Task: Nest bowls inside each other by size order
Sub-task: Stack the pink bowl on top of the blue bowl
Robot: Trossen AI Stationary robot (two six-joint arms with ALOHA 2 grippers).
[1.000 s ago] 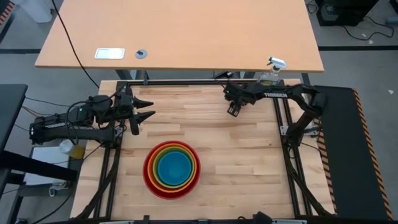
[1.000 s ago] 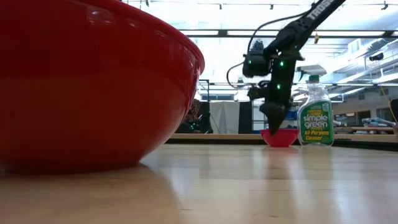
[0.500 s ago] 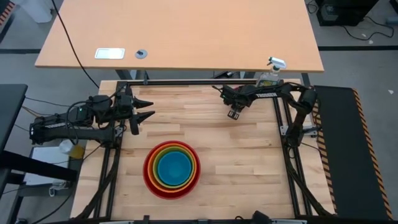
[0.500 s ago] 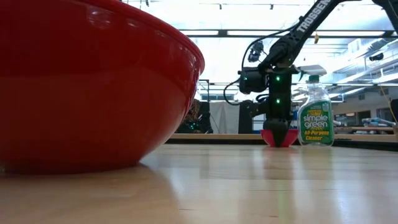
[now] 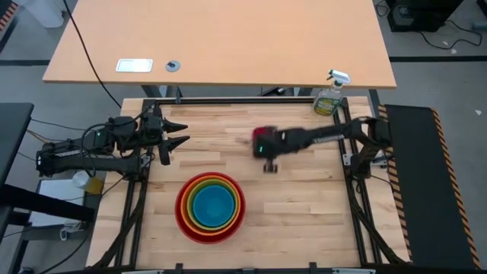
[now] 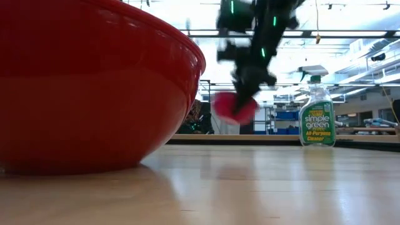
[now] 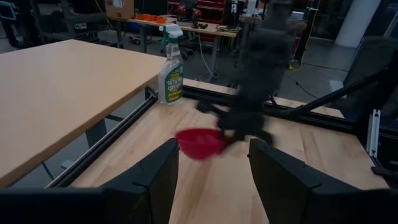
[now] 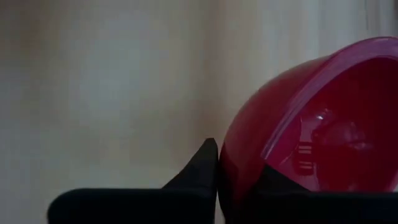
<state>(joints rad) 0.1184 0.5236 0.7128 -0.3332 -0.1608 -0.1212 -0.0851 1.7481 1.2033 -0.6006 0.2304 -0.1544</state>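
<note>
The small magenta pink bowl (image 5: 264, 134) hangs in the air over the middle of the table, with my right gripper (image 5: 267, 147) shut on it. It also shows in the low view as the pink bowl (image 6: 232, 107), well above the wood. The red bowl (image 5: 185, 221) stands on its base at the near middle, with the orange (image 5: 192, 194), lime green (image 5: 199, 186) and blue (image 5: 212, 205) bowls nested in it. My left gripper (image 5: 180, 134) waits open at the table's left side. My right gripper pinches the pink bowl's wall at the rim (image 8: 249, 163), with one finger (image 8: 200, 167) on the outside and the other inside the bowl. The fingers come from above. The bowl is lifted clear of the table, somewhat tilted.
A spray bottle of green cleaner (image 5: 329, 97) stands at the far right corner. The red bowl (image 6: 94, 81) fills the left of the low view. Bare wood lies between the stack and the right frame rail (image 5: 344, 156).
My right gripper went down into the pink bowl at the far right, took hold of it and lifted it. It has carried the bowl up and toward the table's left and near side, closer to the stack.
</note>
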